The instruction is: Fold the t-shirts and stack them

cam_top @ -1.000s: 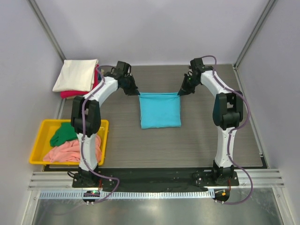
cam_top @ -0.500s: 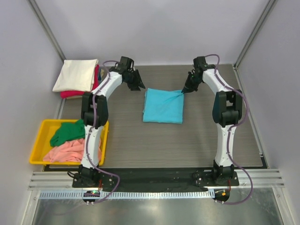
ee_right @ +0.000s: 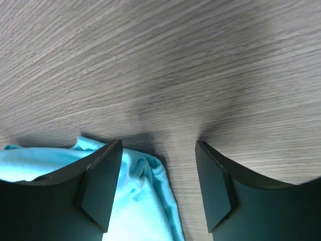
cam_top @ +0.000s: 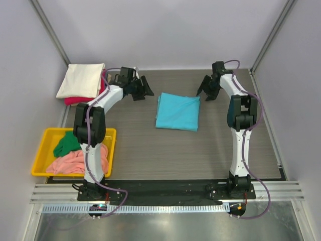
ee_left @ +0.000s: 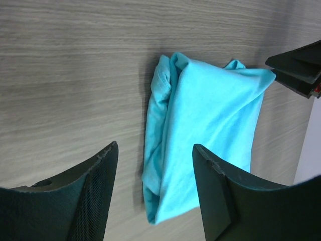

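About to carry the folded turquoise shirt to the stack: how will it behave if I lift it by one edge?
Probably floppy: the turquoise shirt is thin cloth whose layers bunch loosely along one side, so it would likely sag and unfold. It looks light. Pushed across the table, it may wrinkle rather than slide.

Both arms stretched forward, wrists angled downward; the left gripper [cam_top: 146, 89] and right gripper [cam_top: 207, 94] had jaws spread wide
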Robot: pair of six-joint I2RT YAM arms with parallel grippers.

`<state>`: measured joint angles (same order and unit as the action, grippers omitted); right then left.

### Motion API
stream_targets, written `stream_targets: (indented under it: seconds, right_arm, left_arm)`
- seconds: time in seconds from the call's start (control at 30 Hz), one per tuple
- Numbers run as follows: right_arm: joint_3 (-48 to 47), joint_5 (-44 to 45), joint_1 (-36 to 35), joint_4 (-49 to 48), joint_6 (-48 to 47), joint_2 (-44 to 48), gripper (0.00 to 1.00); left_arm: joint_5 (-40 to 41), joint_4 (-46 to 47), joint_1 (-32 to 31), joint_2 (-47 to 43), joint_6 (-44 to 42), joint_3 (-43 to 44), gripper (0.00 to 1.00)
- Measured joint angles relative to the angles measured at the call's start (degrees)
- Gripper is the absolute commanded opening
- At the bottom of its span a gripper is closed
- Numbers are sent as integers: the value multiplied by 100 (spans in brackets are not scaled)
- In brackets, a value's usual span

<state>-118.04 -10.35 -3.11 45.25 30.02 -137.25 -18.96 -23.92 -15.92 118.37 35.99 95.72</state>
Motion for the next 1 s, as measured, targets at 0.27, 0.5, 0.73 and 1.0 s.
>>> stream_targets:
  seconds: [0.27,0.5,0.73,1.0]
  right_arm:
    - [1110,446,-13,-168,-175,793,68]
    - [3005,811,-7,-426,-297,2581,79]
    - [3768,909,0,-973,-310,3504,81]
    - [4054,-136,-236,-1784,-284,3169,81]
  left_arm:
    - [-455,1357,-4,337,109,-608,62]
    - [-837,2177,-22,1012,304,-603,62]
    - [-914,2855,-116,1034,435,-859,62]
    - [-920,3654,-120,857,562,-1436,63]
